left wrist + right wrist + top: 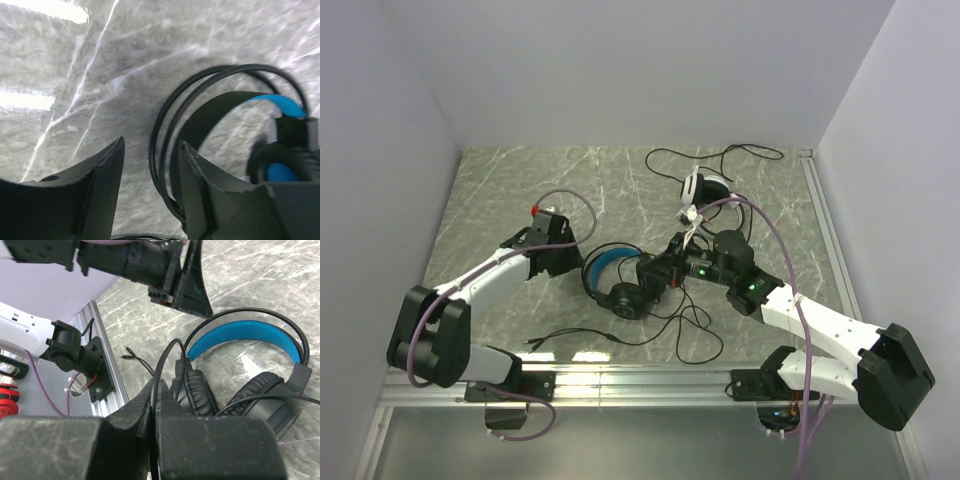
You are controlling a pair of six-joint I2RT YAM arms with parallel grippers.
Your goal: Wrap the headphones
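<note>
At the middle of the table (520, 190) the black-and-blue headphones (615, 280) lie flat. Just left of them the left gripper (150, 147) waits, fingers apart and empty beside the headband, probably to steady it. Just right, the right gripper (154, 390) pinches a thin black cable (162, 360), seemingly for winding. White headphones (705, 187) lie beyond.

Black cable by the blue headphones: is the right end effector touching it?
Touching. The right wrist view shows the right end effector shut, with the thin cable pinched between its fingertips and looping up from them.
</note>
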